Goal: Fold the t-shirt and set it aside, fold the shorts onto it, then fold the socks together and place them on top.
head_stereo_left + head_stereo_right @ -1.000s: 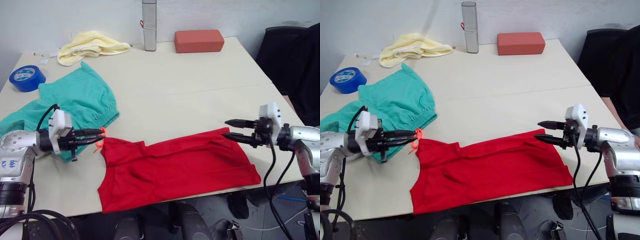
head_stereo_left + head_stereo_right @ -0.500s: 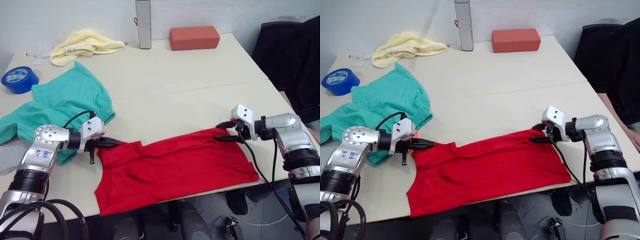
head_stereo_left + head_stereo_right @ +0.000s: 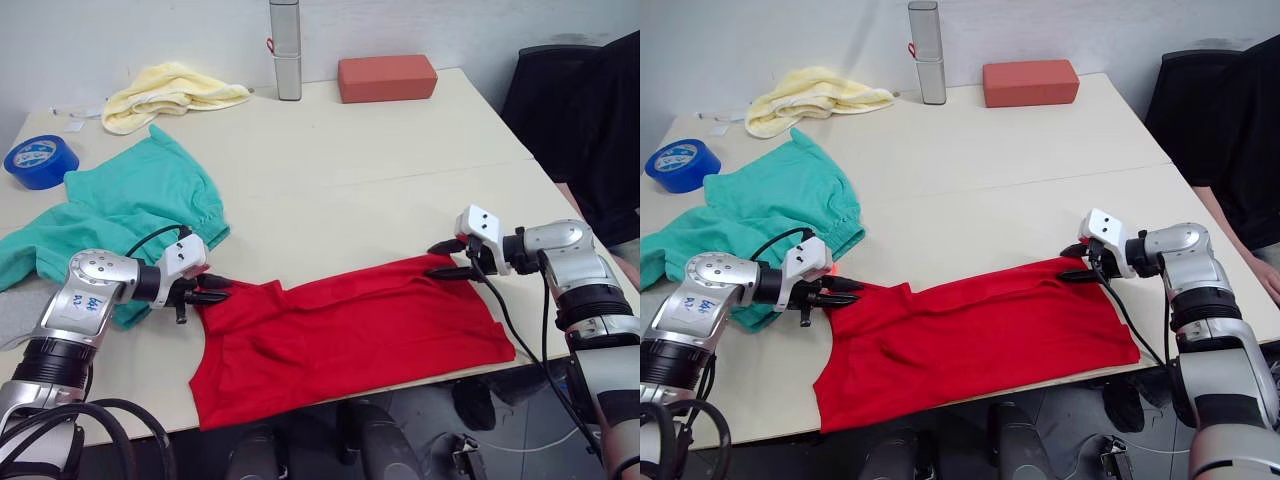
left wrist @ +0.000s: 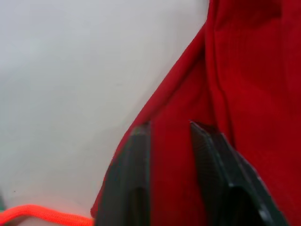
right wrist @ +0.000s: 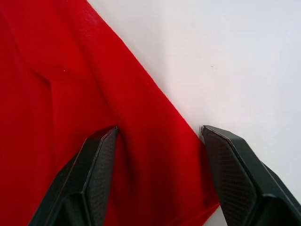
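Two parted pincers — left pincer (image 3: 222, 290), right pincer (image 3: 438, 260) — astride t-shirt (image 3: 340, 340) corners on cream table (image 3: 380, 170).

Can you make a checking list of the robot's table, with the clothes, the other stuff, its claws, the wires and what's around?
Surface: pale table, flat, seam across it.
Job's things: red t-shirt folded to a strip along the near edge; teal shorts spread at the left, orange drawstring beside the shirt corner; socks: likely the grey cloth partly in view at the left edge.
Clutter: yellow cloth, blue tape roll, grey canister, red-orange block, all at the far side.
Claws: left claw open over the shirt's left corner; right claw open, astride the right corner.
Cables: black ones along both arms.
Surroundings: person in black at right.
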